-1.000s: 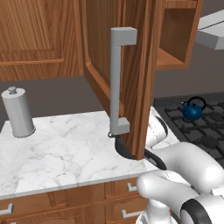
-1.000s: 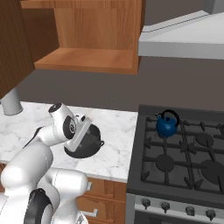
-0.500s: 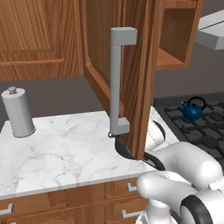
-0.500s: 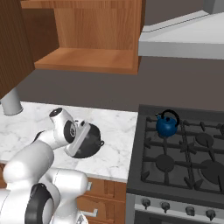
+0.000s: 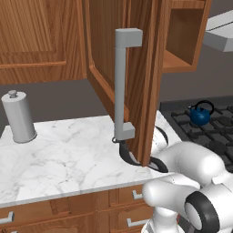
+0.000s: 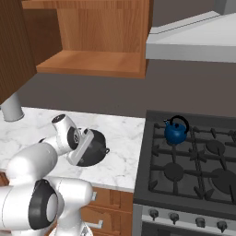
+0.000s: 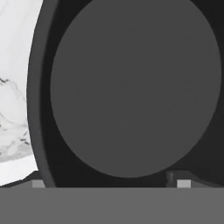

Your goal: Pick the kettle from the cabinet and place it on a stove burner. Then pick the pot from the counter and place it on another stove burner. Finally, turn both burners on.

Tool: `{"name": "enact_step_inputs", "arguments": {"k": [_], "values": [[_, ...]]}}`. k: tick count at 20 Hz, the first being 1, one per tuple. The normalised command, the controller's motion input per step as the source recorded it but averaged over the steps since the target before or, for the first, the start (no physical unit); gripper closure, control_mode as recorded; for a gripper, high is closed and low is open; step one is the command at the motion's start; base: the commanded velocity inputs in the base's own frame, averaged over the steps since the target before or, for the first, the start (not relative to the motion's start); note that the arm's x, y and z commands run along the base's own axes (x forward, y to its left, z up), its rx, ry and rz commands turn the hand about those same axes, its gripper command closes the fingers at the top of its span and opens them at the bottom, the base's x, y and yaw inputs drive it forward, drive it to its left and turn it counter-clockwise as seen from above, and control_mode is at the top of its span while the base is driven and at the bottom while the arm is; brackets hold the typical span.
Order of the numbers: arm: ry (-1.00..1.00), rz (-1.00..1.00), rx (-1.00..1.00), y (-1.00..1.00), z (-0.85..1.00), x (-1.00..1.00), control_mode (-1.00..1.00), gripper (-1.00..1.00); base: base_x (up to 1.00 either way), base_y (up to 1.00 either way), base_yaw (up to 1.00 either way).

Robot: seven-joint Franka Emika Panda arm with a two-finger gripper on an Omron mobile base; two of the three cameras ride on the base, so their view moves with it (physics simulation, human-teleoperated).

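The kettle (image 6: 175, 132) is already sitting on a far left burner (image 6: 175, 138). We are hovering over the pot (image 6: 92, 147) on the surface (image 5: 63, 154), jaws spread wide, holding nothing. Moving the pot and lighting both burners are remaining.

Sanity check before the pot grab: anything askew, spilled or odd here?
Nothing spilled or tipped. The cabinet door hangs wide open over the counter, hiding most of the pot from the left base view. The kettle sits upright on a rear burner. The gripper is open, close over the pot.
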Motion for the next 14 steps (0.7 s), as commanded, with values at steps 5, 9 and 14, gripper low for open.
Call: {"name": "enact_step_inputs", "arguments": {"k": [5, 9, 14], "values": [[0.01, 0.00, 0.00, 0.11, -0.19, 0.02, -1.00, 1.00, 0.00, 0.00, 0.00], [0.00, 0.00, 0.00, 0.05, -0.23, 0.01, -1.00, 1.00, 0.00, 0.00, 0.00], [0.01, 0.00, 0.00, 0.00, -0.21, 0.00, -1.00, 1.00, 0.00, 0.00, 0.00]]}}
